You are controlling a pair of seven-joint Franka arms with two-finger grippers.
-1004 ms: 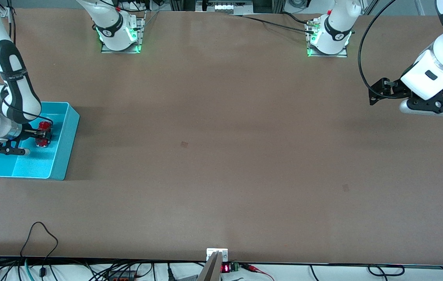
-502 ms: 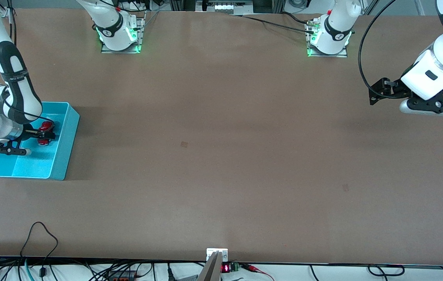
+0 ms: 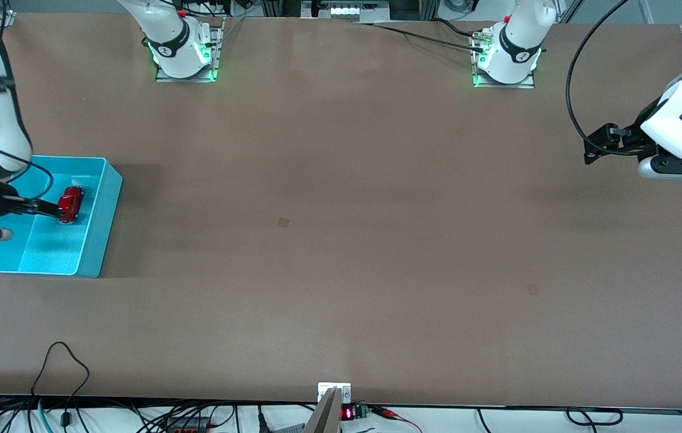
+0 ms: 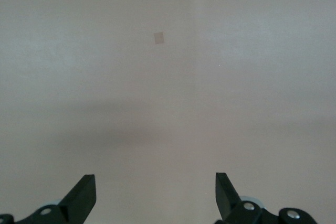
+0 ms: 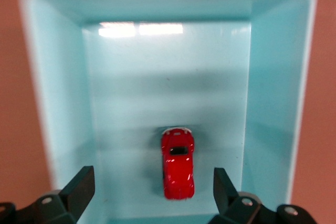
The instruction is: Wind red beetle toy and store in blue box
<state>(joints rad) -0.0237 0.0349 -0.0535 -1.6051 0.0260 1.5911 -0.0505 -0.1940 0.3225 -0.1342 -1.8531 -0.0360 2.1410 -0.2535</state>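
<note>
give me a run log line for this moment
red beetle toy: released in blue box | right gripper: open above it | left gripper: open, waiting

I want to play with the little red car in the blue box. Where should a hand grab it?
Grab the red car across its two long sides, coming straight down from above. It sits flat on the floor of the blue box, away from the walls, so both sides look free. Its body is narrow and rounded, so pinch around the middle, probably not the ends.
</note>
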